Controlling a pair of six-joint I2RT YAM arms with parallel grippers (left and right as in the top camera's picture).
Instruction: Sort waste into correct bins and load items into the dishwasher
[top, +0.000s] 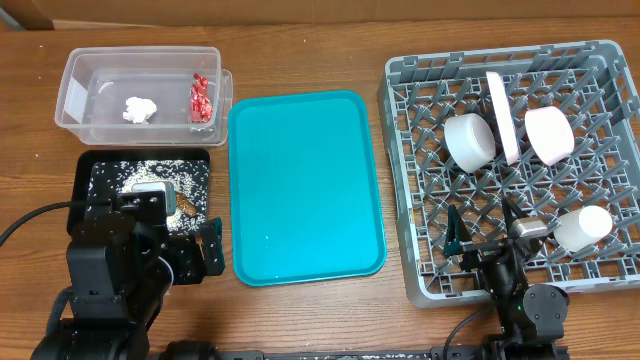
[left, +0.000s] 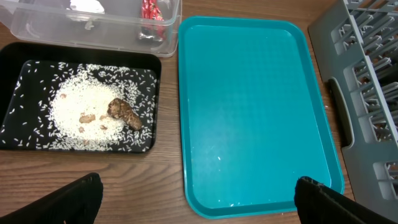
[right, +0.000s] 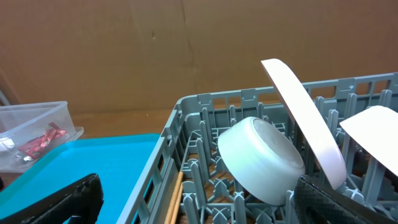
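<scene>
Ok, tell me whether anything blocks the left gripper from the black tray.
Nothing visible does. The left gripper is open just short of the near edge of the black tray, with only bare table between. The teal tray lies alongside, not between.

On my left, the tub (top: 140, 52) holds the tissue (top: 139, 109) and the wrapper (top: 201, 98). Just before it, the shallow tray (top: 85, 165) holds rice (left: 87, 106) and a food scrap (left: 124, 113). The serving tray (top: 305, 190) lies in the middle. On my right, in the dish rack (top: 420, 260), the plate (top: 503, 118) stands between the left bowl (top: 470, 140) and the right bowl (top: 550, 133).
</scene>
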